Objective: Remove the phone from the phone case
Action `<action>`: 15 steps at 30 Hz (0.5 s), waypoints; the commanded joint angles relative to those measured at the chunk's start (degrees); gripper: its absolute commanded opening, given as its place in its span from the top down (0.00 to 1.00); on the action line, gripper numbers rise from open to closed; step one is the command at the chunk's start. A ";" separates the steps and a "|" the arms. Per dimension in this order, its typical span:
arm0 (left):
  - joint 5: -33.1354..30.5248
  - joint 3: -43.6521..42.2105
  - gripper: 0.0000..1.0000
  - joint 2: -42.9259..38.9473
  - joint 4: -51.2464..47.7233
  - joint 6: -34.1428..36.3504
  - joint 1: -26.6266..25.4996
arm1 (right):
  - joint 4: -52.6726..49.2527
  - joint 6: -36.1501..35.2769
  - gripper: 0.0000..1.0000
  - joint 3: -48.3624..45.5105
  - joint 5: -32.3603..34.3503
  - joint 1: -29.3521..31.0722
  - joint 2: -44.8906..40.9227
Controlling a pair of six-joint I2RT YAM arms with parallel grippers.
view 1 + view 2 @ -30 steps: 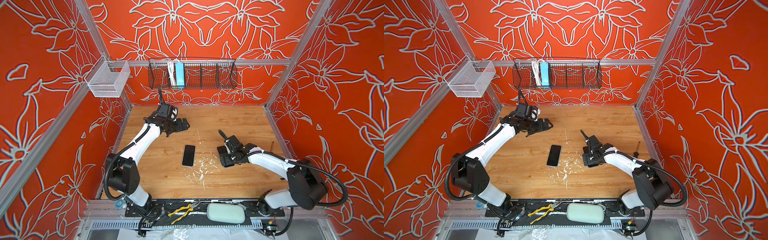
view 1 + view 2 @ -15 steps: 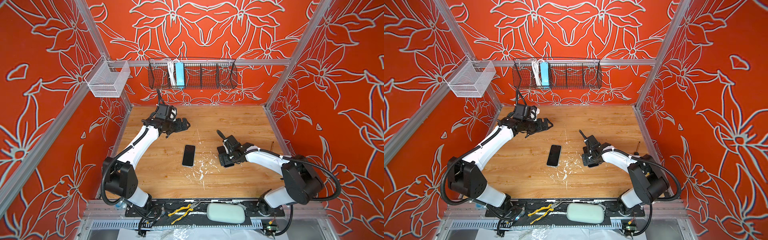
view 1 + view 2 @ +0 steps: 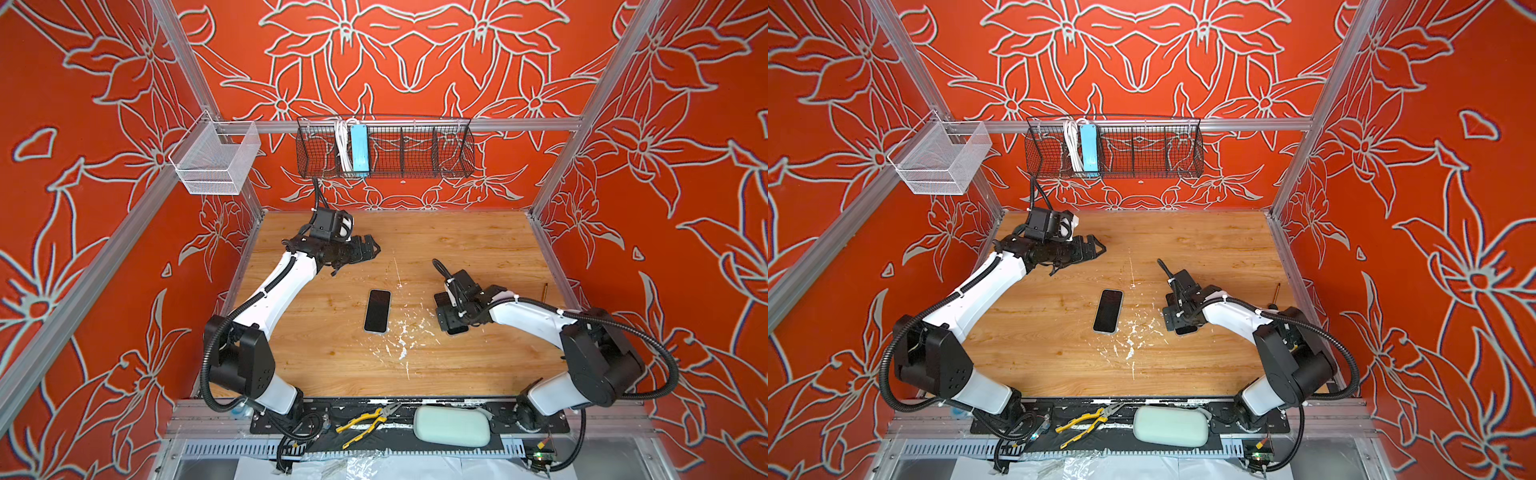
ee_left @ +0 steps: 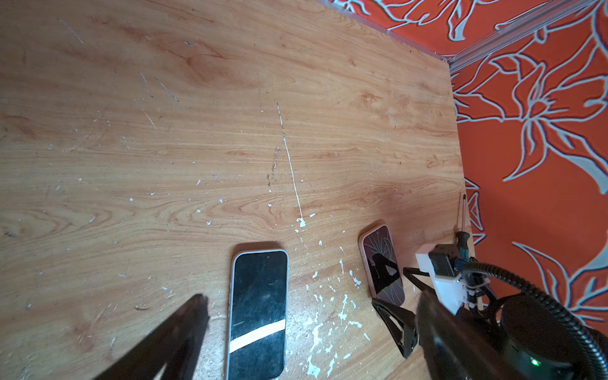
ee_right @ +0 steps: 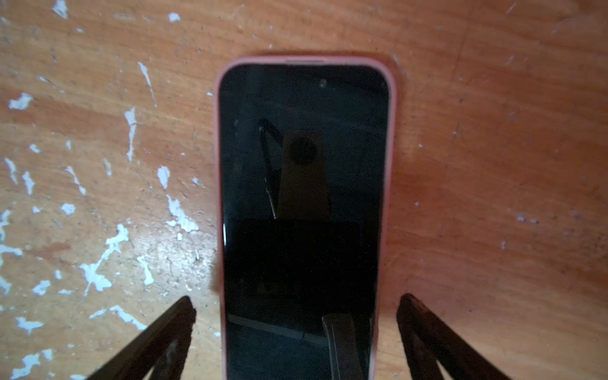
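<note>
Since my right pincer (image 5: 296,301) hangs wide open directly over the phone (image 5: 302,184) in its pink case (image 5: 217,164), right of the surface's middle, the phone's long axis runs out between the jaws. My left pincer (image 3: 368,250), open too, sits near the far-left corner.

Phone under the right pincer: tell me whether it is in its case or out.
In. Right wrist view: pink case rim wraps the phone on every visible edge; right pincer open around it.
</note>
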 commanded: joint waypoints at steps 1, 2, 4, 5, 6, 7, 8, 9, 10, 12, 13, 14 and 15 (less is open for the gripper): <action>0.88 -0.50 0.03 -0.60 0.43 -0.78 0.33 | -0.03 0.15 0.03 -0.37 1.10 -0.43 0.26; 0.97 -0.50 0.03 -0.65 0.39 -1.01 0.43 | 0.03 0.15 0.03 -0.47 1.02 -0.44 0.25; 1.40 -0.50 0.03 -0.73 0.45 -1.36 0.79 | 0.16 0.24 0.03 -0.55 1.01 -0.53 0.22; 1.38 -0.58 0.03 -0.82 0.47 -1.42 0.87 | 0.16 0.17 0.04 -0.60 1.06 -0.46 0.31; 1.36 -0.71 0.03 -1.00 0.64 -1.54 0.96 | 0.08 0.23 0.04 -0.53 1.10 -0.56 0.34; 1.33 -0.91 0.03 -1.08 0.81 -1.69 1.10 | 0.10 0.24 0.05 -0.51 1.10 -0.64 0.37; 1.50 -1.02 0.03 -1.21 0.92 -1.77 1.21 | 0.24 0.24 0.05 -0.60 1.18 -0.62 0.39; 1.53 -1.11 0.03 -1.26 1.00 -1.81 1.28 | 0.25 0.28 0.05 -0.55 1.23 -0.69 0.51; 1.55 -1.11 0.03 -1.23 1.04 -1.76 1.32 | 0.33 0.40 0.06 -0.58 1.36 -0.78 0.59; 1.71 -1.28 0.03 -1.26 1.18 -1.95 1.41 | 0.58 0.63 0.06 -0.69 1.37 -0.81 0.78; 1.88 -1.31 0.03 -1.16 1.27 -2.10 1.49 | 0.75 0.80 0.07 -0.79 1.37 -0.87 1.01; 2.15 -1.29 0.03 -1.14 1.28 -2.26 1.58 | 0.94 0.94 0.07 -0.79 1.28 -0.83 1.21; 2.50 -1.29 0.03 -1.08 1.33 -2.22 1.67 | 1.08 0.94 0.08 -0.74 1.21 -0.88 1.36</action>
